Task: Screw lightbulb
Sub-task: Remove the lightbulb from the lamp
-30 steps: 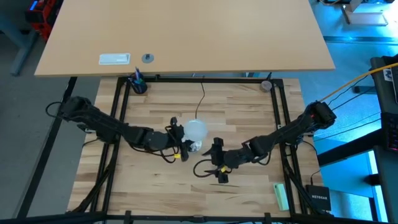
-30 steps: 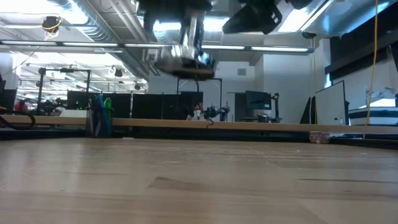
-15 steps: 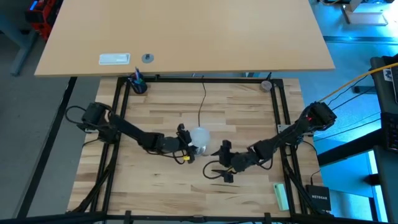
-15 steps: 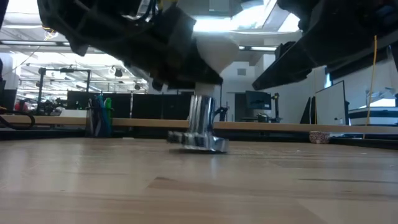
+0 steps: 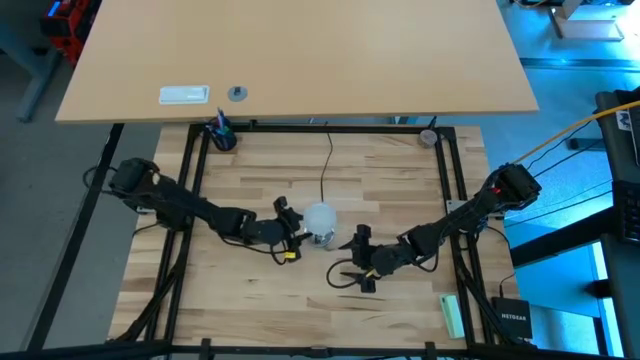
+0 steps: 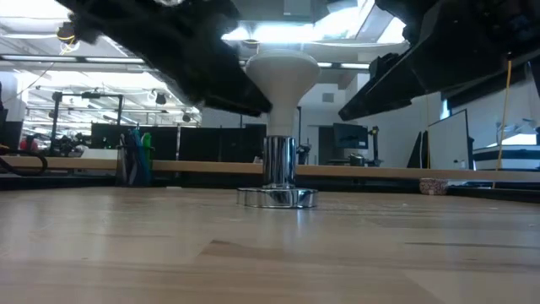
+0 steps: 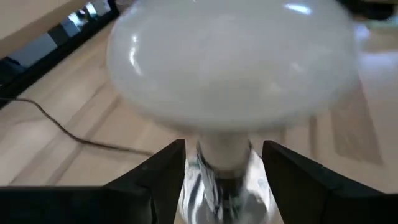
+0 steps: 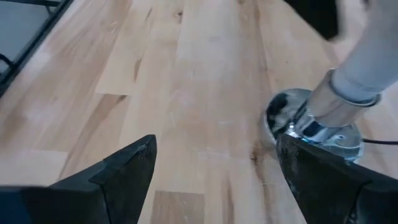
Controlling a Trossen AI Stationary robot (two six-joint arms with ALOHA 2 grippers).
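Observation:
The frosted white lightbulb [image 5: 318,214] stands upright, its screw base in the round silver socket [image 6: 277,182]. The socket's flat foot [image 6: 277,199] rests on the table's middle. The socket's thin black cord [image 5: 325,165] runs toward the far edge. My left gripper [image 5: 292,226] is open at the bulb's left. In the left wrist view [image 7: 222,155] its fingers stand on either side of the bulb's neck [image 7: 224,149] under the dome, with small gaps. My right gripper [image 5: 360,258] is open and empty, to the right of and nearer than the socket [image 8: 314,127].
A pen cup [image 5: 221,133] stands at the far left corner and a small roll [image 5: 429,137] at the far right corner. A green object [image 5: 452,315] lies at the near right. A black cable loop [image 5: 335,276] lies by my right gripper.
My left gripper has brought the bulb and socket down from the air. The socket touched the table tilted and now stands flat and upright. My right gripper has come down and gone a little toward the table's right edge.

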